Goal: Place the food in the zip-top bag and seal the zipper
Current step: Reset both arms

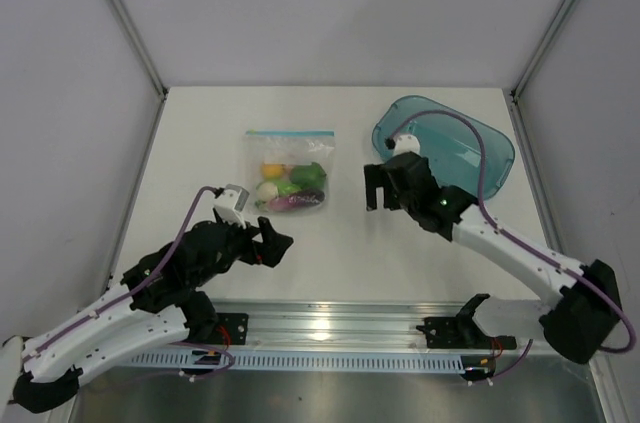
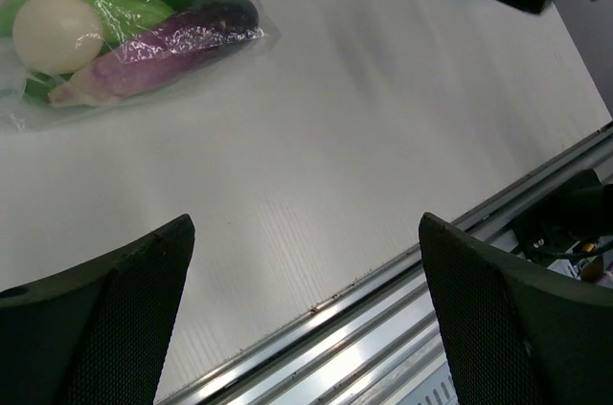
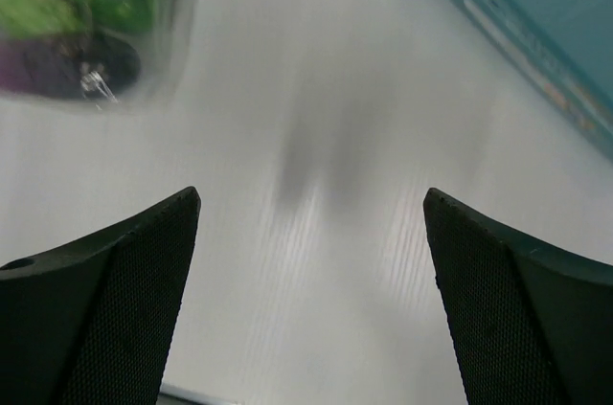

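The zip-top bag [image 1: 288,171] lies flat on the white table, its light-blue zipper [image 1: 290,132] along the far edge. The food is inside it: a yellow fruit [image 1: 270,172], a green pepper [image 1: 308,175], a pale egg-shaped piece [image 2: 56,32], a long green vegetable [image 2: 124,11] and a purple eggplant [image 2: 163,46]. My left gripper [image 1: 275,243] hovers open near the bag's front edge, nothing between its fingers [image 2: 144,309]. To the bag's right my right gripper [image 1: 385,186] is open and empty too. The bag [image 3: 86,32] shows blurred at the upper left of the right wrist view.
A translucent teal tub [image 1: 455,148] stands at the back right, just behind the right wrist; its wall [image 3: 536,12] fills the right wrist view's upper right. An aluminium rail [image 1: 330,328] runs along the table's near edge. White walls close in the left, far and right sides.
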`<state>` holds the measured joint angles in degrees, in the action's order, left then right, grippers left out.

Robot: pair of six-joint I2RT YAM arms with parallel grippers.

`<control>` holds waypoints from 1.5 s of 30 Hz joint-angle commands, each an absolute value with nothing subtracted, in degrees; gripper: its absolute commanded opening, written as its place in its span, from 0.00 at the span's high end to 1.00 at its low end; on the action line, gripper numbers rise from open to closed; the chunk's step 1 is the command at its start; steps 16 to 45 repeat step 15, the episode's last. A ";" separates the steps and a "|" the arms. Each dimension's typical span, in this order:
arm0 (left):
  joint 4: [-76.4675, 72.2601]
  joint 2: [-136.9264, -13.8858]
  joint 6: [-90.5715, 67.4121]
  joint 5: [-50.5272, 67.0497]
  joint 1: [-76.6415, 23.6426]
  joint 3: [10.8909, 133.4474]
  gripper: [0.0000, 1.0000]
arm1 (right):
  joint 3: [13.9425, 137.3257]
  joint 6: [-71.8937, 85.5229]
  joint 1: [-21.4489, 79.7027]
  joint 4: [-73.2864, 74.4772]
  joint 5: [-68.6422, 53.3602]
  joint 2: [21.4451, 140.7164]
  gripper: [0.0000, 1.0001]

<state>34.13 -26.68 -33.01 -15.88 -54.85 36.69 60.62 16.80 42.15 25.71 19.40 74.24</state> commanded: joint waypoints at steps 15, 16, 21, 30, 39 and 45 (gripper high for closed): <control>13.90 -38.14 -36.48 -12.67 -54.23 30.76 0.01 | 23.03 43.33 42.10 25.32 26.11 21.02 0.01; 13.90 -38.14 -36.48 -12.67 -54.23 30.76 0.01 | 23.03 43.33 42.10 25.32 26.11 21.02 0.01; 13.90 -38.14 -36.48 -12.67 -54.23 30.76 0.01 | 23.03 43.33 42.10 25.32 26.11 21.02 0.01; 13.90 -38.14 -36.48 -12.67 -54.23 30.76 0.01 | 23.03 43.33 42.10 25.32 26.11 21.02 0.01; 13.90 -38.14 -36.48 -12.67 -54.23 30.76 0.01 | 23.03 43.33 42.10 25.32 26.11 21.02 0.01; 13.90 -38.14 -36.48 -12.67 -54.23 30.76 0.01 | 23.03 43.33 42.10 25.32 26.11 21.02 0.01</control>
